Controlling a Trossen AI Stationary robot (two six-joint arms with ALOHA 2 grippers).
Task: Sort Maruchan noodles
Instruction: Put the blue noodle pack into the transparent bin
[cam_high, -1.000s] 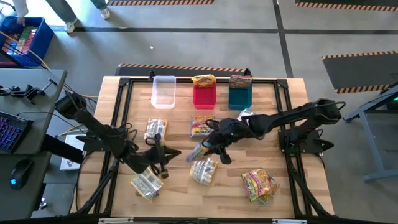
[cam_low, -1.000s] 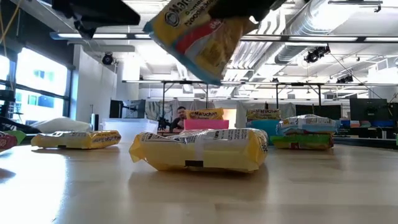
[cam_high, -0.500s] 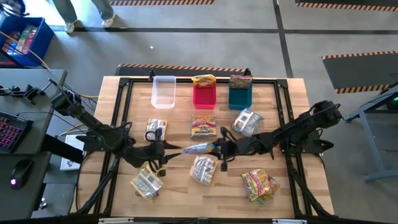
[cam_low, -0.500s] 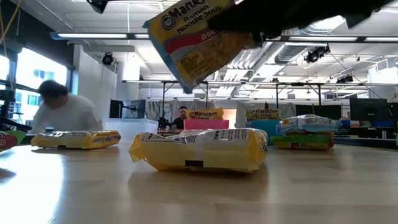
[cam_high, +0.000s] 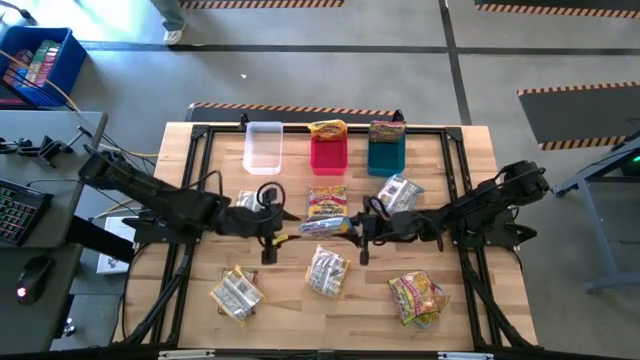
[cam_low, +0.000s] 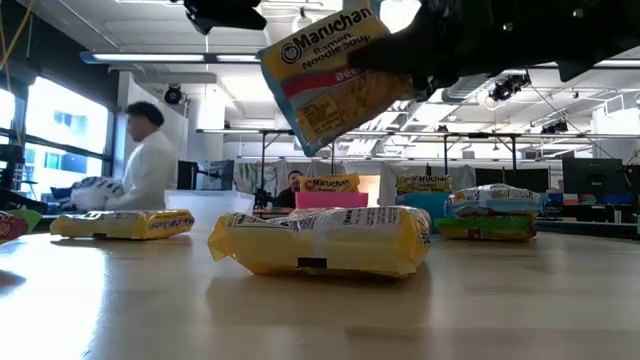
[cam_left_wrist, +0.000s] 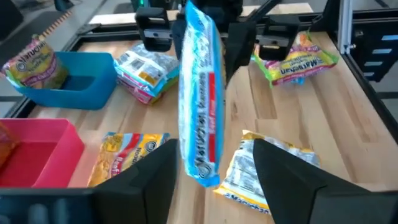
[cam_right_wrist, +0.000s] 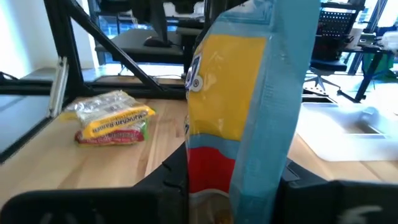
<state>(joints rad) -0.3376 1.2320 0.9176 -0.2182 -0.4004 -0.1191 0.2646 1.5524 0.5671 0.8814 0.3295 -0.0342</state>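
So the packet in play (cam_high: 325, 226) is a blue-edged Maruchan one with yellow and red on the face, hanging in the air over the middle of the worktop (cam_high: 470, 330), roughly in front of the red bin (cam_high: 328, 152). The right gripper (cam_high: 357, 228) has it pinched by one end, fingers closed on the packet; you can see it standing up right in front of that arm's own camera.

The left gripper (cam_high: 272, 226) is pointed straight at the free end of that packet from the other side. Its fingers (cam_left_wrist: 283, 177) are spread wide with the packet lined up in the gap between them, not touching as far as I can tell.

Looks to me like a handoff in mid-air: right arm presents, left arm is set to take it. The next move would call for the left fingers to slide around the free end and close before the right ones let go, otherwise it just drops onto the loose packets lying below.

Bins sit in a row at the back: clear bin (cam_high: 263, 146) looks empty and is left of the red one, teal bin (cam_high: 386, 150) is right of it; red and teal each have a packet already.
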